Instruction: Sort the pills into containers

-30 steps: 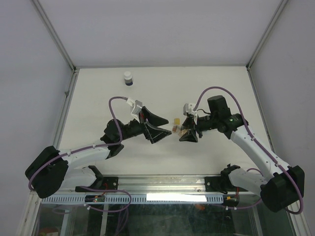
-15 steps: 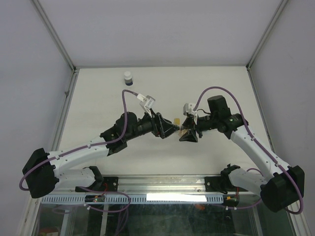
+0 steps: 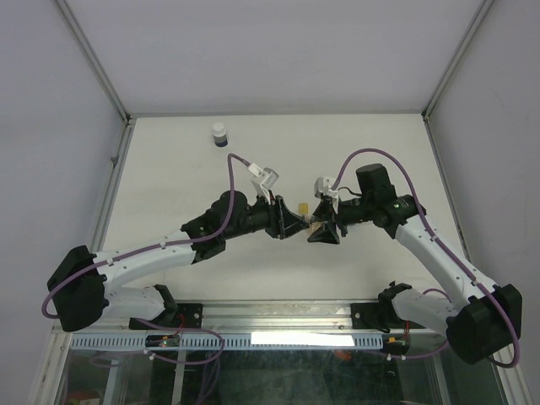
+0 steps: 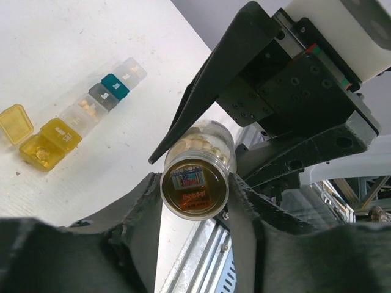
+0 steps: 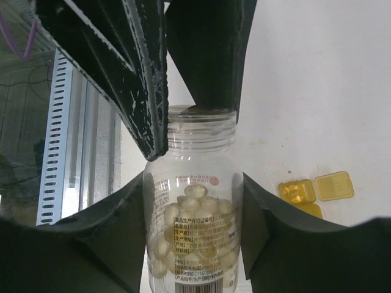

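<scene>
At the far left of the tabletop, a small white-capped bottle is standing well apart from the work. The left gripper is reaching toward the centre, and its fingers are closing narrowly on one end of a clear pill bottle. From the right wrist view this looks like the threaded neck.

The containers are lying on the tabletop just beyond where the two arms meet. They are a joined strip, and the yellow end compartment is sitting with its lid flipped open. At least the yellow compartment and the pale one beside it seem to be holding pills.

The right gripper is clamping the bottle by its body, off the tabletop. Pale round pills are filling the lower part.

The bottle is probably light, rigid and smooth, so it could be slipping or twisting under a loose pinch. Keeping the hold on the wide labelled body while working at the neck seems safest. The strip looks light too and might be sliding if nudged.
</scene>
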`<state>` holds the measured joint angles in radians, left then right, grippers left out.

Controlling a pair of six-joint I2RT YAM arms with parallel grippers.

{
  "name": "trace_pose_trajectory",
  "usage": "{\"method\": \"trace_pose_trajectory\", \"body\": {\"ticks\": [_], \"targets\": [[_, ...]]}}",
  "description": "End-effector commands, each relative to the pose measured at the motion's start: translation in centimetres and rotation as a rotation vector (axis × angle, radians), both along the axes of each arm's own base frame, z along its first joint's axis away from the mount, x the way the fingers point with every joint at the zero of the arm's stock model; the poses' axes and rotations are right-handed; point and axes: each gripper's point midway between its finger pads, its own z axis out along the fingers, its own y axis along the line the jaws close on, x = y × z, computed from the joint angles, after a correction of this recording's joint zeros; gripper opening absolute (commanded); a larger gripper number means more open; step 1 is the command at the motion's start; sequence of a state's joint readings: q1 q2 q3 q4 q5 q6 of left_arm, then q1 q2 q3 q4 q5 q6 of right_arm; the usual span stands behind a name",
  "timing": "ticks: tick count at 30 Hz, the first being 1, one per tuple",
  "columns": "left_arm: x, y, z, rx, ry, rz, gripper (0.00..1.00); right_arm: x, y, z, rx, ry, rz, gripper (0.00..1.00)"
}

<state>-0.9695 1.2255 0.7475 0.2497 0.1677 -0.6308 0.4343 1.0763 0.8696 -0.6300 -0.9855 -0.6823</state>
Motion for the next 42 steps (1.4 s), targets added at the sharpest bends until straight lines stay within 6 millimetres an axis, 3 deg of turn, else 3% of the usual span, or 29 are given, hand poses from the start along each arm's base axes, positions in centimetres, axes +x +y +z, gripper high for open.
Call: {"method": "trace_pose_trajectory", "body": {"ticks": [1,5,9,11,13,15,17,21,26,31,35,42], "targets": [[-0.9,-1.1,2.6,-0.043,-0.076,-0.086,0.33,0.5,0.6,2.3,0.056,-0.068,0.022,0.00],[-2.8,-1.7,2.3,-0.050,-0.258,-0.255,0.18,0.4,0.6,2.6,0.060,-0.073,0.023,0.00],[-5.2,-1.7,0.7,-0.012,-0.582,-0.494,0.22,0.3,0.5,3.0,0.072,-0.084,0.023,0.00],[-5.0,-1.7,0.0,0.036,-0.708,-0.540,0.33,0.2,0.4,3.0,0.073,-0.084,0.023,0.00],[-3.6,-1.9,0.4,0.075,-0.784,-0.496,0.54,0.3,0.4,3.0,0.073,-0.084,0.022,0.00],[-1.7,-1.8,2.0,0.073,-0.807,-0.367,0.82,0.2,0.4,3.1,0.074,-0.086,0.024,0.00],[-1.1,-1.3,3.8,0.004,-0.824,-0.268,0.98,0.2,0.3,3.1,0.075,-0.091,0.024,0.00],[-1.4,0.8,4.9,-0.120,-0.746,-0.134,0.99,0.1,0.3,3.3,0.079,-0.099,0.024,0.00],[-2.9,3.2,4.0,-0.185,-0.575,-0.095,0.99,-0.1,0.3,3.4,0.084,-0.099,0.034,0.00],[-2.0,5.3,3.4,-0.275,-0.270,0.075,0.99,-0.1,0.3,3.4,0.086,-0.098,0.035,0.00],[-1.4,4.4,3.4,-0.240,-0.120,0.097,0.93,0.0,0.4,3.3,0.084,-0.091,0.034,0.00],[0.2,2.0,3.2,-0.097,-0.073,0.113,0.83,0.1,0.3,3.1,0.080,-0.090,0.028,0.00]]}}
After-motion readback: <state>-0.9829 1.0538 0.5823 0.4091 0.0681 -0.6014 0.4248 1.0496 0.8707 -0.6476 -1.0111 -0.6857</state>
